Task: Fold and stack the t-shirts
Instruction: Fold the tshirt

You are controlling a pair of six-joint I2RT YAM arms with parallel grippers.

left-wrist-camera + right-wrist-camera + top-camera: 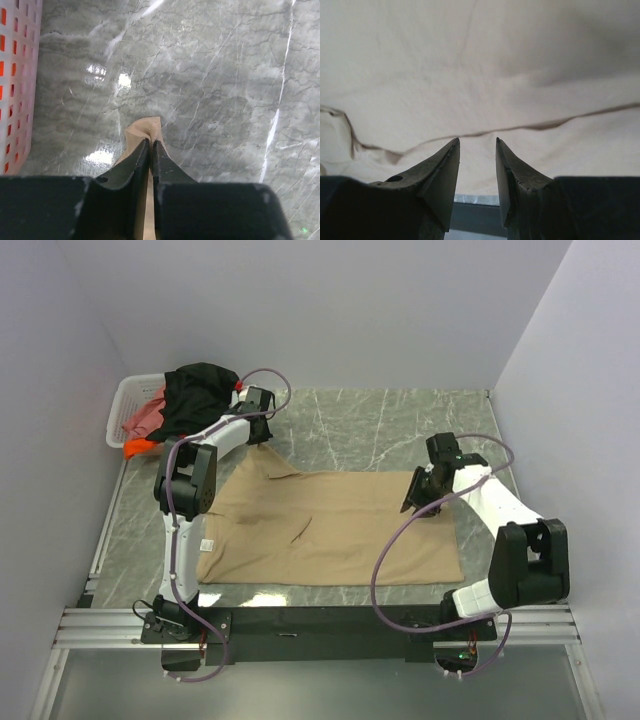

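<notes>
Your L gripper (151, 142) is clamped on only the far-left corner tip of the tan t-shirt (330, 530), R gripper (477, 145) jaws apart, empty, so pull hard and it'll prob slip out.

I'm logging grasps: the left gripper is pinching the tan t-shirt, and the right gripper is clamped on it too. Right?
Not quite. The left gripper does pinch the tan t-shirt, but the right gripper is not clamped on it: the right wrist view shows it open with nothing in it, the cloth lying just beyond.
</notes>
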